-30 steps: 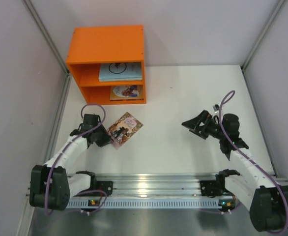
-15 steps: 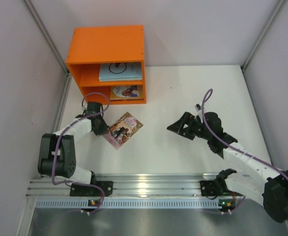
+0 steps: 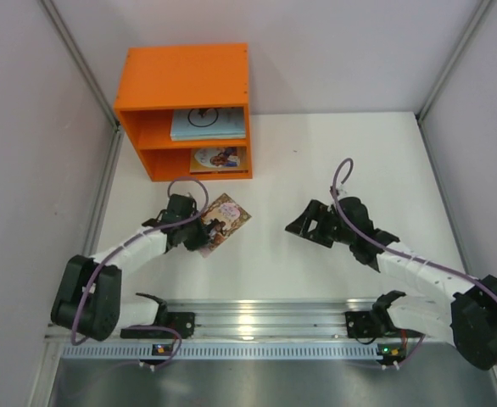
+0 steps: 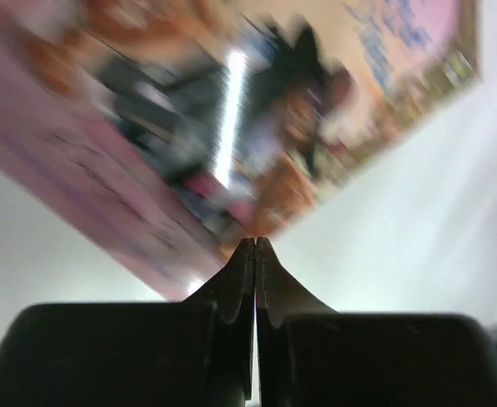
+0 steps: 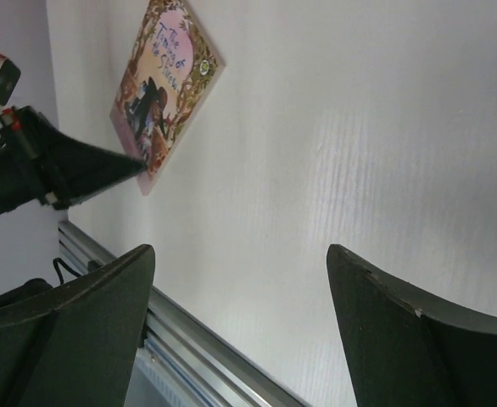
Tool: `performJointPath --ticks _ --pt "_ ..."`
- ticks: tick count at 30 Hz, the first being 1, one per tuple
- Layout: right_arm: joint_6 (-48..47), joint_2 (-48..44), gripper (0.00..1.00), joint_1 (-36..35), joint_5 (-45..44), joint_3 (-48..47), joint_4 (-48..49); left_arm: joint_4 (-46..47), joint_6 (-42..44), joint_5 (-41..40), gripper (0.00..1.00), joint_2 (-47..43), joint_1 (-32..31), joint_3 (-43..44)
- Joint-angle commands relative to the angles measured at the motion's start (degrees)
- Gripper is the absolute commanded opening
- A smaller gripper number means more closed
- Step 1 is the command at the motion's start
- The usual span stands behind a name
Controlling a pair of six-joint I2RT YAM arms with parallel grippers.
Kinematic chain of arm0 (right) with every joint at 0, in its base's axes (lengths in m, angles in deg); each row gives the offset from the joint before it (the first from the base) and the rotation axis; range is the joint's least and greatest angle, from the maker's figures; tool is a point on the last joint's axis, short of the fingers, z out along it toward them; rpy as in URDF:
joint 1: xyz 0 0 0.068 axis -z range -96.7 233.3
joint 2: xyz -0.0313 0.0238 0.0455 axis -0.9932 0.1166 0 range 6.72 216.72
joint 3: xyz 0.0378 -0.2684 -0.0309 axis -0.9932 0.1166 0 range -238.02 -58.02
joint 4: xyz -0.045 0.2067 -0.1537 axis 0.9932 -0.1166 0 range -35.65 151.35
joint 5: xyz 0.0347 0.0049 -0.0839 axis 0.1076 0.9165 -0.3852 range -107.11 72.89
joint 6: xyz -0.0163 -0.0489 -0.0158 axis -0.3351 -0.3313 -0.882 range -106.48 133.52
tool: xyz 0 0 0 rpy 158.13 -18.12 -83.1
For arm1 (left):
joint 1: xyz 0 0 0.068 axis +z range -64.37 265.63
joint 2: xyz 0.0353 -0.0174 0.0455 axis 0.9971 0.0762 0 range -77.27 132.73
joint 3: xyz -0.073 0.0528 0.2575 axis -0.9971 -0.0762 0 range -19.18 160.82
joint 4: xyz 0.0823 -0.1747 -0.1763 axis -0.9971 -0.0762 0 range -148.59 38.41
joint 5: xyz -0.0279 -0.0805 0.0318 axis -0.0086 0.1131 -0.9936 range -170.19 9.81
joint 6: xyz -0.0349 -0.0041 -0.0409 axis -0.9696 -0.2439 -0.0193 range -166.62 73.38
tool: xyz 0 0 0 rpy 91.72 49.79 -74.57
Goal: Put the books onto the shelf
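Observation:
The orange shelf (image 3: 181, 80) stands at the back left. One pale book (image 3: 208, 124) lies in its upper compartment and an illustrated book (image 3: 219, 158) in the lower one. A pinkish illustrated book (image 3: 225, 219) lies flat on the white table, blurred and close in the left wrist view (image 4: 257, 127) and small in the right wrist view (image 5: 165, 80). My left gripper (image 3: 201, 240) is shut, its tips (image 4: 255, 243) pressed against the book's near edge. My right gripper (image 3: 299, 222) is open over bare table to the book's right, with nothing between its fingers (image 5: 87, 322).
A metal rail (image 3: 257, 318) runs along the near table edge, also in the right wrist view (image 5: 172, 339). Grey walls close in the left, right and back sides. The left arm's black gripper (image 5: 62, 174) shows in the right wrist view.
The left arm has swung right along the book's near edge, nudging the book slightly right. The right gripper has moved left toward the book and its jaws have narrowed a little.

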Motion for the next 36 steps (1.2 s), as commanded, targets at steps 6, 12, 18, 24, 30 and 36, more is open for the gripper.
performJointPath --ticks 6,12,18,24,30,36 --pt "-1.70 5.97 0.79 -3.40 -4.05 -6.68 0.24 -5.33 -1.85 -10.55 0.00 -6.03 -2.72 5.38" --pt "-1.61 7.21 0.80 -4.99 -4.05 -8.62 0.77 -3.95 5.11 -19.30 0.00 5.93 5.71 13.83" --pt "-1.43 5.89 0.80 -5.08 -5.46 -6.33 1.38 -2.01 5.46 -20.43 0.00 15.69 7.83 18.23" --pt "-2.22 7.30 0.81 -5.34 -5.81 -6.33 1.56 1.33 5.64 -12.18 0.00 16.76 7.66 17.62" --pt "-1.96 12.13 0.77 -7.01 -6.95 -8.35 2.08 2.03 3.19 -1.72 0.00 13.26 3.54 11.39" --pt "-0.65 17.05 0.69 -11.23 -9.85 -10.81 1.65 7.48 -3.93 7.78 0.00 7.10 0.28 -1.00"
